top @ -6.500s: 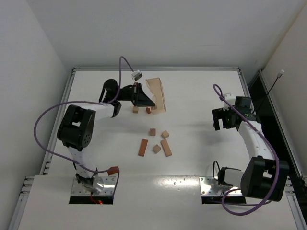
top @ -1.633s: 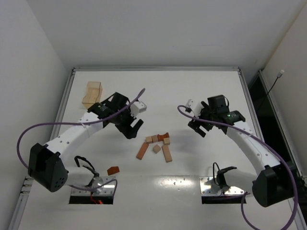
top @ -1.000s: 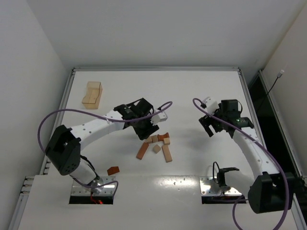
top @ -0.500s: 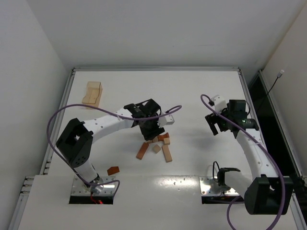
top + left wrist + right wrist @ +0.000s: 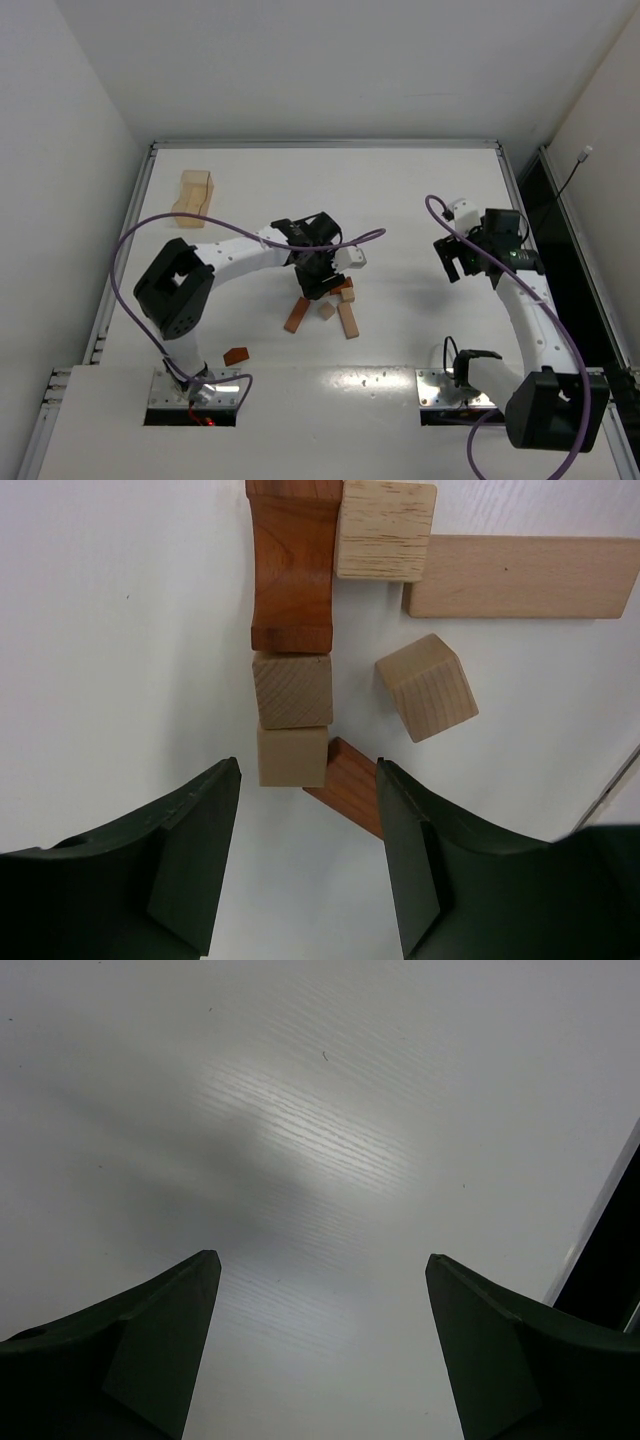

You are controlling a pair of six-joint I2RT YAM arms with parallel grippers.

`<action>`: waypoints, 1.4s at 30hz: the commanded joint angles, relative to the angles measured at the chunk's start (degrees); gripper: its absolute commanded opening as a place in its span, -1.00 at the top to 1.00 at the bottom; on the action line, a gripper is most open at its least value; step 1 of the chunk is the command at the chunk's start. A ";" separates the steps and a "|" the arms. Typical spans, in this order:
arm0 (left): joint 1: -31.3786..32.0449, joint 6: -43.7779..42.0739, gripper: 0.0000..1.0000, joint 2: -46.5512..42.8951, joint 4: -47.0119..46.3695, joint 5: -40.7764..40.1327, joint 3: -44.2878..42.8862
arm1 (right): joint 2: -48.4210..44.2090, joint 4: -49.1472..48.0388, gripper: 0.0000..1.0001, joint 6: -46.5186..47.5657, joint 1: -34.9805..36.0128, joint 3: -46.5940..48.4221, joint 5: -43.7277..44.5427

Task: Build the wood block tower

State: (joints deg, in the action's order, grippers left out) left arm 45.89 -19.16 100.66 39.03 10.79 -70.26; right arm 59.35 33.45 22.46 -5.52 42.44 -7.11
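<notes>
Wood blocks [image 5: 346,320] lie loose in a cluster at middle of bench [image 5: 420,190]. Left claw [image 5: 307,800] released, jaws straddling pale end cube [image 5: 292,756] of a short row, touching neither side. Right claw [image 5: 320,1260] released over bare bench, well apart.

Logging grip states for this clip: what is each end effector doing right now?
Left end effector: open, empty, poised over the wooden blocks.
Right end effector: open, empty, above the table.
</notes>
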 commanded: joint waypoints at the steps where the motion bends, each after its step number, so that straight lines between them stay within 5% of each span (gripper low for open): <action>1: 0.69 -1.50 -0.06 0.68 -1.14 1.52 -1.99 | -0.99 -0.49 -0.61 -0.49 -0.37 1.15 -0.53; 21: 1.22 -3.60 -0.06 7.17 -3.78 1.52 -3.04 | -0.47 -0.49 -0.61 -0.49 -1.42 1.16 -1.06; 33: 1.22 -4.66 0.60 8.85 -4.31 0.46 -3.04 | 0.06 -1.02 -0.61 -0.49 -1.42 0.64 -1.06; 42: 0.69 -6.33 0.92 9.90 -3.25 -1.91 -3.04 | 0.06 -1.55 -0.61 -0.49 -1.42 0.63 -1.06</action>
State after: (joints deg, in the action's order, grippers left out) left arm 46.22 -23.75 108.84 36.21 10.50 -72.49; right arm 59.37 33.43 22.48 -6.63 42.44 -7.66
